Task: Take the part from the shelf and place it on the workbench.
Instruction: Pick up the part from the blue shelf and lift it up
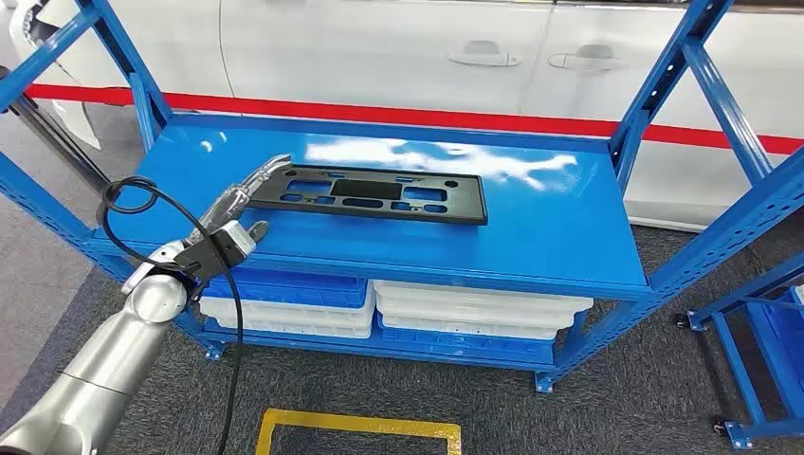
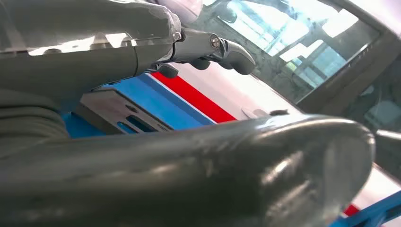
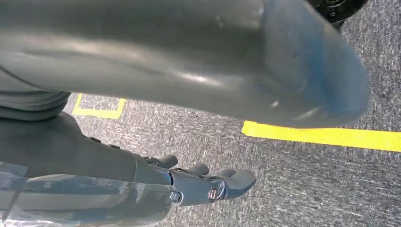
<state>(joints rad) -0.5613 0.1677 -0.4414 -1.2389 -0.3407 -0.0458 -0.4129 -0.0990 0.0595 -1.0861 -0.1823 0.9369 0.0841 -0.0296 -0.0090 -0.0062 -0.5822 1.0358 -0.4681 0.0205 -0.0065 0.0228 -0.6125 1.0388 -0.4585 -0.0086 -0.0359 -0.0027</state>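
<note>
floor: grey carpet (image 1: 379, 389) w/ yellow tape outline (image 1: 358, 431)
R hand (image 3: 208, 187): over the carpet, fingers apart, nothing held
trays: white trays (image 1: 474, 313) and blue trays (image 1: 294, 284) stacked on lower shelf lvl; contents can't tell
L hand (image 1: 232, 213): fingers spread, holding nothing, tips at part's left end
part (image 1: 374, 192): black plate, flat on blue shelf (image 1: 559, 227) top
far: white car (image 1: 398, 52) behind

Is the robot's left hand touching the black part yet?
Cannot tell. In the head view the left hand overlaps the part's left end, hiding any contact or gap.
</note>
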